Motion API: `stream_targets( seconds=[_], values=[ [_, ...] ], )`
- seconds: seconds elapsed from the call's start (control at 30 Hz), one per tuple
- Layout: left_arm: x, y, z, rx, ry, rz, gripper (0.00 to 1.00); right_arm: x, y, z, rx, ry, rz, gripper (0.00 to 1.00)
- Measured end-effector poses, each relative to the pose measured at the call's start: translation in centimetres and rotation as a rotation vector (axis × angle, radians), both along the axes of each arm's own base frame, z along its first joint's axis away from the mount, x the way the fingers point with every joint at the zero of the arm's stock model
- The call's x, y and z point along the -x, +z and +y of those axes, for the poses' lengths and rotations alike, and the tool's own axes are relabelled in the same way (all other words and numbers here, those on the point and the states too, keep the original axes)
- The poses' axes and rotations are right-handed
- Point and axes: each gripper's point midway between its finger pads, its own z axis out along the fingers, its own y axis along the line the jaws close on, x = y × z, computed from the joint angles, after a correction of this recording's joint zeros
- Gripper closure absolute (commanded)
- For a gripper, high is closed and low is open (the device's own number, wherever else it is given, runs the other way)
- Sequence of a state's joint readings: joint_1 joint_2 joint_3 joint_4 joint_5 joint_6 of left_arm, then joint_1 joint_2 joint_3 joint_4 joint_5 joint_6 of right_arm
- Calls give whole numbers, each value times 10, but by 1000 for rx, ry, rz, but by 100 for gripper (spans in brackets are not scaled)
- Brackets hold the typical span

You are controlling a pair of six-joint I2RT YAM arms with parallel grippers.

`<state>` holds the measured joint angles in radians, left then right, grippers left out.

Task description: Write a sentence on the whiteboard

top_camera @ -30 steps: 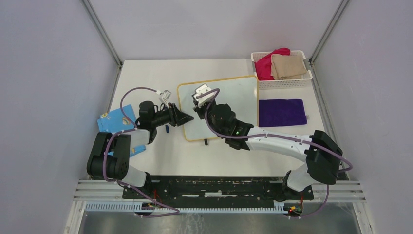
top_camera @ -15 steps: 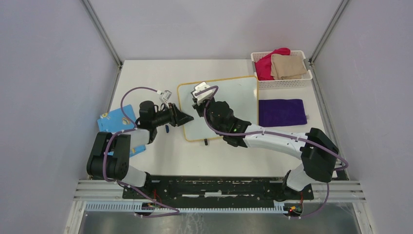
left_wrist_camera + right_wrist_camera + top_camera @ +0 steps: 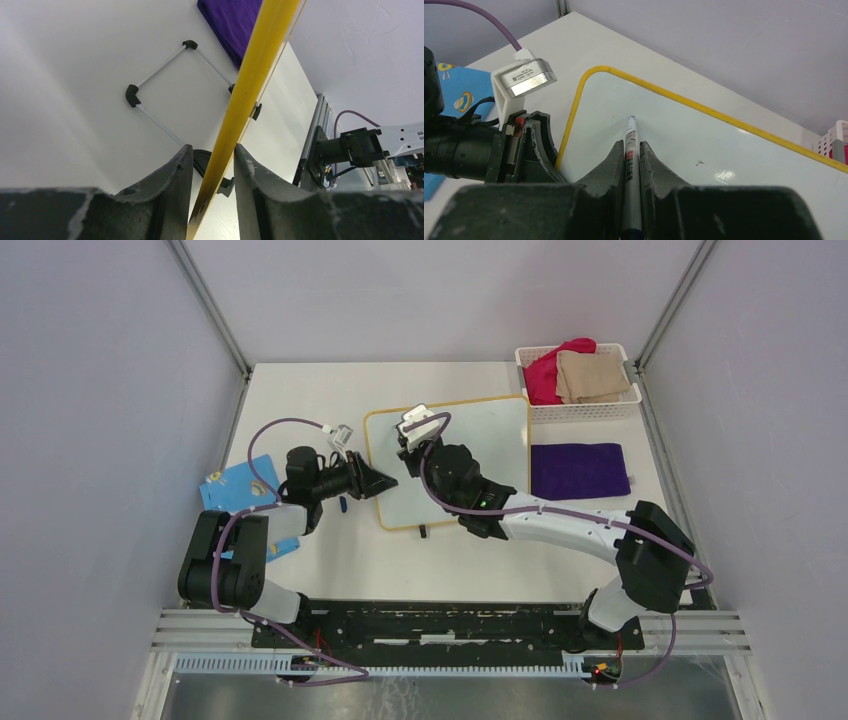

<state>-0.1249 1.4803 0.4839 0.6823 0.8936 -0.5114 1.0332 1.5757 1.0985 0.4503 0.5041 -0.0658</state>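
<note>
Desk (image 3: 300, 390) has the whiteboard (image 3: 490, 440) propped up at a slant mid-way across it, a bit askew, with a purple cloth (image 3: 578, 470) just off its right side. The left end effector (image 3: 212, 155) is at the board's left edge, fingers either side of the yellow rim, not closed on it. The right end effector (image 3: 631, 150) is over the upper-left corner, squeezed on a marker (image 3: 631, 135), tip down at the white surface just inside the rim.

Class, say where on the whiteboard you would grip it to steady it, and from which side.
The thin yellow rim on the left edge of the whiteboard, from the left, jaws straddling it: the board is a thin sheet propped off the table, and the right gripper holds a marker over its face.
</note>
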Motion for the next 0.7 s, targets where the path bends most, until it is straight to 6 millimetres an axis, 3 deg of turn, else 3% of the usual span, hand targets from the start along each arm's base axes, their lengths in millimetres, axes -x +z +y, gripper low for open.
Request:
stream_targets(
  seconds=[0.7],
  values=[
    [-3, 2, 0, -1, 5, -8, 60, 11, -30, -12, 17, 8, 48, 100]
  ],
)
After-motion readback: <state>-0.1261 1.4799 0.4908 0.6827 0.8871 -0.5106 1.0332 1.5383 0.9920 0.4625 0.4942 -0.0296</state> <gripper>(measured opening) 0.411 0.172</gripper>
